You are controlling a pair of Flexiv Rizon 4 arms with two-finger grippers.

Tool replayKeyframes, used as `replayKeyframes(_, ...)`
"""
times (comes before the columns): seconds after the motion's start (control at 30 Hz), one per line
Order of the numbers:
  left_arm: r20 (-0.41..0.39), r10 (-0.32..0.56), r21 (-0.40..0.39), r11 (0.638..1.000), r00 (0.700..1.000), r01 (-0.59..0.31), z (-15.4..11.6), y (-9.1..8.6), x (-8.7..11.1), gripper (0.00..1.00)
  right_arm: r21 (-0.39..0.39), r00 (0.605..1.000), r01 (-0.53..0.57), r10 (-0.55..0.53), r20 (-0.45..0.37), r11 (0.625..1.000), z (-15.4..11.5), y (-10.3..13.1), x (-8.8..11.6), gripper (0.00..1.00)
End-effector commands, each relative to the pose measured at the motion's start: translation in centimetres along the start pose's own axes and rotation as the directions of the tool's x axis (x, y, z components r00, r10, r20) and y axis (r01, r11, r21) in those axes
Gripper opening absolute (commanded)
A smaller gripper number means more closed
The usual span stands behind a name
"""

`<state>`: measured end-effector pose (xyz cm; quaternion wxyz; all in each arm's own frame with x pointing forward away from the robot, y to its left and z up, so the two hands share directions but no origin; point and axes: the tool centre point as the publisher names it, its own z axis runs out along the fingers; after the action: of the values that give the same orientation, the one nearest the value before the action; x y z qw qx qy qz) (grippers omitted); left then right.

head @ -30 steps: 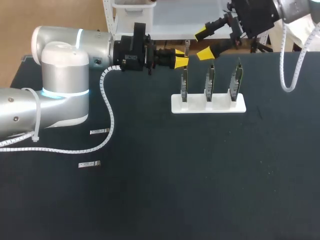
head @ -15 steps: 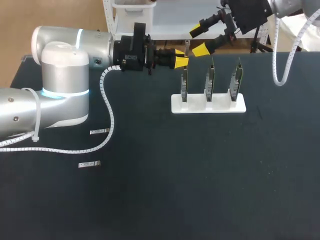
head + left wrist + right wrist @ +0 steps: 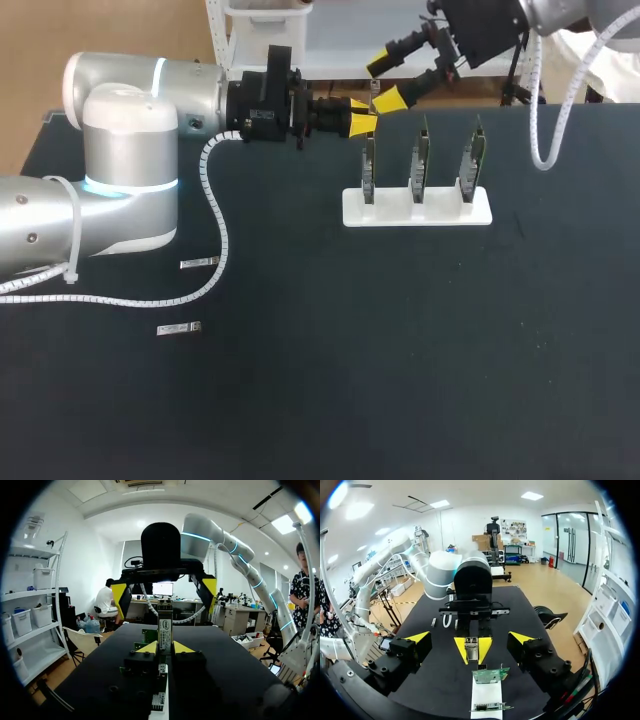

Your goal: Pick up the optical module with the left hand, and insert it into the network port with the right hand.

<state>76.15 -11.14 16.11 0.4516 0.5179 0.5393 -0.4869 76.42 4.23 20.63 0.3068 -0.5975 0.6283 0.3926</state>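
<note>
Two-gripper handover, by the look of it. Left gripper (image 3: 362, 115) clamped on the optical module (image 3: 165, 629), held above the far side of the bench (image 3: 400, 350), near the rack (image 3: 417, 208) of network cards (image 3: 422, 155). Right gripper (image 3: 386, 82) spread wide around the module's free end, apparently not touching. Centre first, then close squarely on the bare end, clear of the left fingertips; let go left only once firm.

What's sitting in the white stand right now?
Three green cards stand upright in slots of the white stand. Their bottom edges are hidden inside the slots.
</note>
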Motion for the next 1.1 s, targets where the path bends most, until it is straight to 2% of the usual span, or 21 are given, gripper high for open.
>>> replayKeyframes(0.03,0.003,0.002,-0.002,1.0,1.0,-0.002,0.0,-0.03,0.09,0.0,-0.005,1.0,0.0,0.0,0.002,1.0,0.02,-0.4,-0.05,1.0)
replayKeyframes(0.47,0.003,0.002,-0.002,1.0,1.0,-0.002,0.0,-0.03,0.09,0.0,-0.001,1.0,0.001,-0.001,-0.013,1.0,0.06,0.01,0.2,1.0)
replayKeyframes(0.67,0.003,0.002,-0.002,1.0,1.0,-0.002,0.0,-0.03,0.09,0.0,0.036,1.0,-0.012,0.012,-0.02,0.999,0.2,0.0,0.23,1.0)
replayKeyframes(1.1,0.003,0.002,-0.002,1.0,1.0,-0.002,0.0,-0.03,0.09,0.0,0.047,0.999,-0.017,0.019,-0.032,0.999,0.54,0.12,0.26,1.0)
